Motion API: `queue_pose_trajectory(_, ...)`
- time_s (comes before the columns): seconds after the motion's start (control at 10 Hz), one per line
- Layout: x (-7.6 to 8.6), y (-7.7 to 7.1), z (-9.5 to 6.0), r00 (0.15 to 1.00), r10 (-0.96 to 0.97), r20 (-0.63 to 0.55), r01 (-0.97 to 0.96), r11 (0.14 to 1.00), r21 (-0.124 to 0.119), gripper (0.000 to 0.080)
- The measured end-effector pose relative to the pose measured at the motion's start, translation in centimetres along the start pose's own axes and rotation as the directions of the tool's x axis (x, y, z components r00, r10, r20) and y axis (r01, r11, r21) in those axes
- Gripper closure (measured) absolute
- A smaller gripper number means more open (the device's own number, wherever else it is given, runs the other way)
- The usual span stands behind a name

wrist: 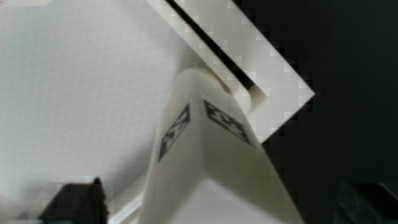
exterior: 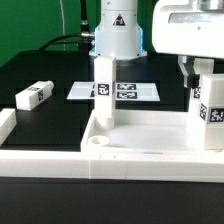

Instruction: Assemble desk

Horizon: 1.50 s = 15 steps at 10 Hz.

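1. Jaws of the two-finger gripper [exterior: 198,68] stand released. In the wrist view the dark fingertips [wrist: 75,202] sit clear of the leg's faces, grasping nothing.
2. A short square-section white plastic leg [wrist: 210,140] with tags stands upright between the jaws, on the large white tray-like desk top [exterior: 40,157] below them. Cannot tell whether it is fully seated.
3. Judgement: a gripping step. Stay in place and close the jaws on the leg, since sideways drift could knock it askew.
4. A second upright white leg [exterior: 103,90] and a loose white leg lying flat [exterior: 33,96] are well apart from the jaws. The loose one is probably next.
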<state>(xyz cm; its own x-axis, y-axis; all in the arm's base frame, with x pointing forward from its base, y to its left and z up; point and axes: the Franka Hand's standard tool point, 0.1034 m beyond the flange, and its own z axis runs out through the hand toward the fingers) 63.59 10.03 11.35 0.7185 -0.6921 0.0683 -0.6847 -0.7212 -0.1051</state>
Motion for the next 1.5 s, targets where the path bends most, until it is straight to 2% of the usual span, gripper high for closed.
queue_pose_trajectory(0.3, -0.10, -0.04, 0.04, 0.964, -0.267, -0.003, 0.267, 0.964, -0.005, 0.0151)
queue_pose_trajectory(0.5, -0.05, 0.01, 0.02, 0.871, -0.491, -0.009, 0.490, 0.871, -0.033, 0.0151)
queue_pose_trajectory(0.9, 0.15, 0.22, 0.07, 0.690, -0.724, 0.001, 0.723, 0.690, -0.047, 0.0151)
queue_pose_trajectory(1.0, 0.15, 0.22, 0.07, 0.673, -0.740, 0.002, 0.739, 0.672, -0.047, 0.0151)
queue_pose_trajectory(1.2, 0.20, 0.26, 0.07, 0.673, -0.740, 0.002, 0.739, 0.672, -0.047, 0.0415)
queue_pose_trajectory(1.3, 0.19, 0.25, 0.08, 0.679, -0.734, 0.001, 0.733, 0.678, -0.047, 0.0415)
queue_pose_trajectory(1.4, 0.17, 0.28, 0.11, 0.696, -0.718, 0.001, 0.717, 0.695, -0.047, 0.0511)
queue_pose_trajectory(1.5, 0.20, 0.30, 0.12, 0.695, -0.719, 0.001, 0.718, 0.695, -0.047, 0.0511)
